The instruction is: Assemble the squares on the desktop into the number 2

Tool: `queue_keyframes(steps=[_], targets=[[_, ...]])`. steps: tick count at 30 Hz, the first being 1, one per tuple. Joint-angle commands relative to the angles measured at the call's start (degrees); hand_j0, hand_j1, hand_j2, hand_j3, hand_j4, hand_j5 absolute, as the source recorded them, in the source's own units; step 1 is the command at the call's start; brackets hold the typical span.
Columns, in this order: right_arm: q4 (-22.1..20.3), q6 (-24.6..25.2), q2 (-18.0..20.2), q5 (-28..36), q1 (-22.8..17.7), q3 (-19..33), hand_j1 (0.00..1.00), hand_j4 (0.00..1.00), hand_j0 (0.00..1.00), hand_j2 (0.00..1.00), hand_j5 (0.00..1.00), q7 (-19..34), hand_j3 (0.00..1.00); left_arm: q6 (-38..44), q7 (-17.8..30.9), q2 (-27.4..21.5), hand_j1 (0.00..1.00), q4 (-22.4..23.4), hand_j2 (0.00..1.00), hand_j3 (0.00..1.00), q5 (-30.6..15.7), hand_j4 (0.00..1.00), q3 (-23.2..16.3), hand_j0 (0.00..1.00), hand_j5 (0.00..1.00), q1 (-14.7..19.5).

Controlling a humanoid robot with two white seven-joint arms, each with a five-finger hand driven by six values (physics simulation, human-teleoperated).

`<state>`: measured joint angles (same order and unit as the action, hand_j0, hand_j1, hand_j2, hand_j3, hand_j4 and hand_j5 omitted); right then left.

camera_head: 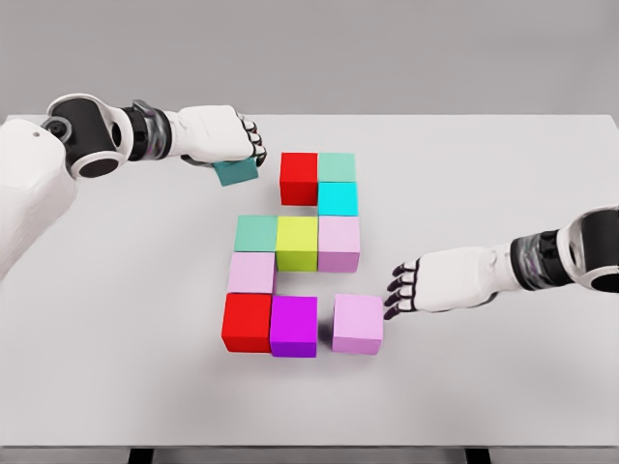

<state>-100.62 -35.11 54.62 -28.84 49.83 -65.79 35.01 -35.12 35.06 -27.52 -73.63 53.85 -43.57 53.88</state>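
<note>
Eleven cubes show on the white bench (503, 155), ten of them set down in a rough numeral and one held by the left hand. The yellow cube (297, 242) sits at the middle of the figure and serves as the landmark here.

Far up and left of it, the left hand (218, 135) has its fingers (255, 145) curled over a teal cube (235, 172), which sits under the palm, tilted, just left of the top row and apart from it. Whether that cube touches the bench cannot be told.

Touching the yellow cube's left side is a mint cube (255, 233); below that come a pale pink cube (251, 273) and then a red cube (247, 322) at the lower left corner. Directly below the yellow one, past a small gap, lies a magenta cube (294, 326). Above it stands another red cube, the upper red (299, 178).

Right of the yellow cube is a lilac cube (339, 243), with a cyan cube (338, 198) and a green cube (337, 166) stacked up the picture above it. Lower right, a light purple cube (357, 323) stands slightly apart from the magenta one.

The right hand (426, 282) lies beside that cube, fingers loosely bent and spread, holding nothing, their tips close to its right edge.
</note>
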Motion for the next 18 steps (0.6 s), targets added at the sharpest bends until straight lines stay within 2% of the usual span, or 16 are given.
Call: queue_keyframes(steps=[1,8,14,16,18], targets=[[0.0,0.1,-1.0,0.4,0.0,0.0,1.0,1.0,1.0,1.0,1.0,0.0,1.0,0.1,-0.1,0.0,0.75,0.0,0.75,0.75,-0.1,0.75,0.1,0.75,0.75,0.0],[0.0,0.1,-2.1,0.4,0.2,-0.9,1.0,1.0,1.0,1.0,1.0,0.0,1.0,0.1,-0.1,0.0,0.86,-0.4,0.86,0.86,-0.1,0.86,0.2,0.86,0.86,-0.1],[0.0,0.1,-1.5,0.5,0.2,-1.1,1.0,1.0,1.0,1.0,1.0,0.0,1.0,0.1,-0.1,-0.2,0.88,-1.6,0.88,0.88,-0.1,0.88,0.5,0.88,0.88,-0.2],[0.1,0.1,-1.2,1.1,0.6,-1.1,1.0,1.0,1.0,1.0,1.0,0.0,1.0,0.1,-0.1,-0.7,0.98,-1.7,0.98,0.98,-0.2,0.98,0.9,0.98,0.98,-0.1],[0.1,0.1,0.0,1.6,0.6,-1.1,1.0,1.0,1.0,1.0,1.0,0.0,1.0,0.1,-0.1,-1.5,1.0,-2.4,1.0,1.0,-0.5,1.0,2.2,1.0,1.0,0.0]])
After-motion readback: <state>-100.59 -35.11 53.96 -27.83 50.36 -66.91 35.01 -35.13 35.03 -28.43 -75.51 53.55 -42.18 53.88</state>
